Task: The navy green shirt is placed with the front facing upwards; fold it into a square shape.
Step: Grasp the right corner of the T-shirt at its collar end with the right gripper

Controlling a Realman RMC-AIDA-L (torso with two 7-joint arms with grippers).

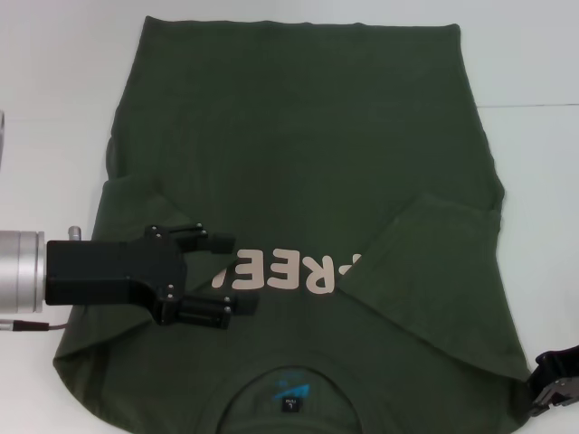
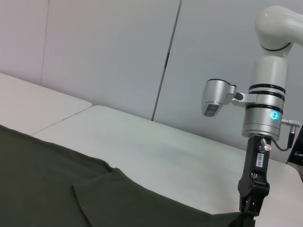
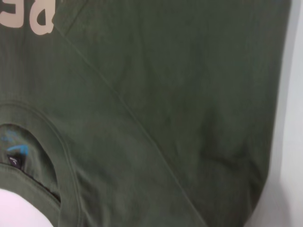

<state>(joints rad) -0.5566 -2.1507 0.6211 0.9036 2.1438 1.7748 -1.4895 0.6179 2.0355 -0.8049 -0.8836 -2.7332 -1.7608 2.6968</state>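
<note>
The left gripper (image 1: 224,274), fingers spread, hovers over the chest lettering (image 1: 289,273) of the navy green shirt (image 1: 298,136), which lies flat on the white table (image 1: 54,81) with both sleeves folded inward, while the right gripper (image 1: 554,391) sits at the shirt's right shoulder edge, its fingers nearly closed.

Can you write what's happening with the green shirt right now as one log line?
shirt: flat, front up, sleeves folded in | left gripper: open, over the lettering | right gripper: at shirt's near right corner
</note>
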